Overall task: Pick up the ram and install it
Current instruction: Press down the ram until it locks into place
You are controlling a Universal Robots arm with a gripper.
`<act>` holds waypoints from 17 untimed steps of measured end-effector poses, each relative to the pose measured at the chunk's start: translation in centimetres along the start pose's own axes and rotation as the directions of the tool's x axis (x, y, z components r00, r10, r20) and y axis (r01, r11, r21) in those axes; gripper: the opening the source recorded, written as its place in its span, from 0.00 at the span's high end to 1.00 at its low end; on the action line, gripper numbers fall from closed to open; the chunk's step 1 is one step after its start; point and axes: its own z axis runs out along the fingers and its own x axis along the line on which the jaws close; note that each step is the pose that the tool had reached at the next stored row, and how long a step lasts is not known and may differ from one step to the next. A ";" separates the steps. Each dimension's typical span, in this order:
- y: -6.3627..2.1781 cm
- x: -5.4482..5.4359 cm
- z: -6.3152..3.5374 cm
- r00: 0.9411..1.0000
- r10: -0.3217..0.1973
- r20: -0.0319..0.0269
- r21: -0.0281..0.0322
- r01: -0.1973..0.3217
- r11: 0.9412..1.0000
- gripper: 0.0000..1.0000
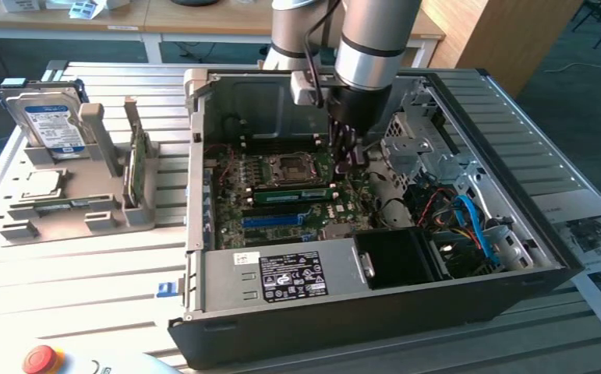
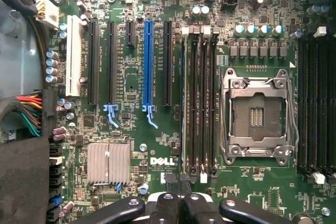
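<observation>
Claw: The claw (image 1: 348,156), on the end of a thick grey arm, hung down inside an open computer case (image 1: 383,312). Its two dark fingers were pressed together and held nothing.
Claw from the wrist: The closed tips (image 2: 177,184) sat low over the green motherboard (image 2: 131,93), with black linkage bars spreading out to either side behind them.
Ram: The ram (image 1: 293,193) was a long, narrow green board. It stood on its edge in a memory slot, seated level with the motherboard.
Ram's place: One end of it lay just beside the claw's tips, and the rest ran straight away from them. I could not tell whether the tips touched it.
Ram's look from the wrist: Seen edge-on, the ram (image 2: 183,108) was only a thin bluish-green line in the outermost of four dark slots. Its faces, chips and any sticker were turned out of sight.
Socket: An open silver processor socket (image 2: 257,114) sat beyond the three empty slots, to one side of the claw.
Blue slot: A long blue expansion slot (image 2: 148,61) lay on the claw's other side, parallel to the ram.
Outside the case: Well apart from the claw, a grey holder (image 1: 72,210) stood on the slatted table. A silver hard drive (image 1: 56,125) with a blue and white label stood upright in it.
</observation>
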 end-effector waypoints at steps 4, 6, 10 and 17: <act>0.00 0.0 0.40 1.000 0.000 0.000 0.000 0.000 1.000 0.90; -0.01 0.0 0.58 1.000 0.000 0.000 0.000 0.000 1.000 0.90; 0.00 0.0 0.59 1.000 0.000 0.000 0.000 0.000 1.000 0.90; -0.01 -0.4 0.67 1.000 0.000 0.000 0.000 0.000 1.000 0.90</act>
